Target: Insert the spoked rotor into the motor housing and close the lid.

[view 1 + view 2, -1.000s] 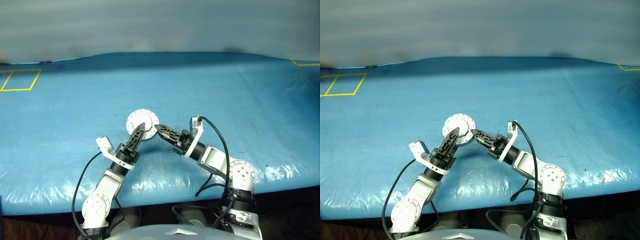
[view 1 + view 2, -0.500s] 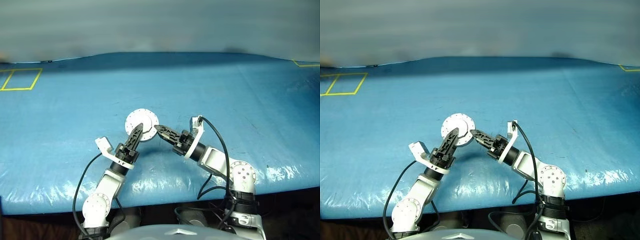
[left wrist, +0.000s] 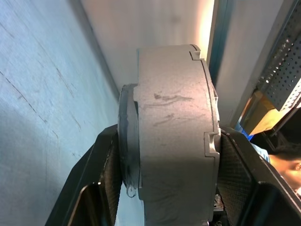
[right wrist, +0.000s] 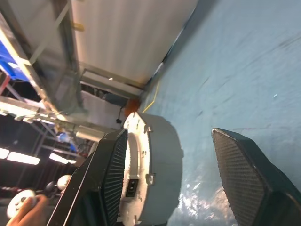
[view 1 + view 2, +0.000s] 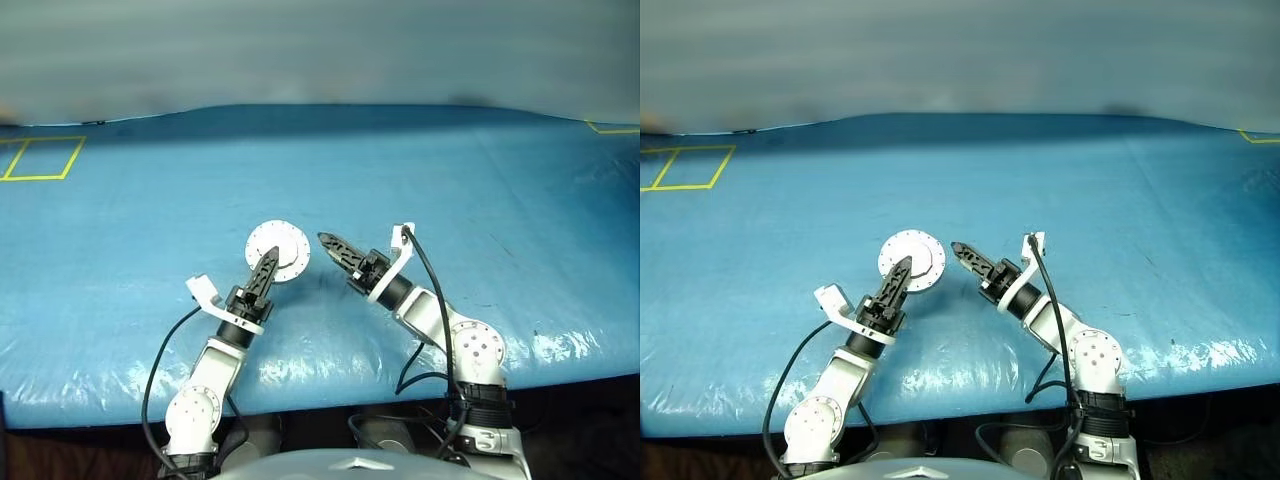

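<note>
The motor housing (image 5: 279, 250) is held flat just above the blue table, its lid (image 5: 912, 259) shut, showing a smooth light-grey round face with a raised centre. My left gripper (image 5: 267, 260) is shut on it; in the left wrist view the grey housing (image 3: 174, 132) sits clamped between both black fingers (image 3: 109, 175). My right gripper (image 5: 328, 243) is open, a short gap to the right of the housing and not touching it. In the right wrist view the housing (image 4: 157, 174) lies beyond the spread fingers (image 4: 244, 179). The spoked rotor is hidden.
The blue sheet-covered table (image 5: 450, 180) stretches wide around both arms. Yellow tape squares mark its far left (image 5: 40, 158) and far right (image 5: 612, 126) corners. The table's front edge runs just below the elbows. A person's hand (image 4: 26, 207) with a controller shows in the right wrist view.
My right gripper has opened and drawn back to the right, off the housing. My left gripper has closed on the housing, which now sits slightly further left.
</note>
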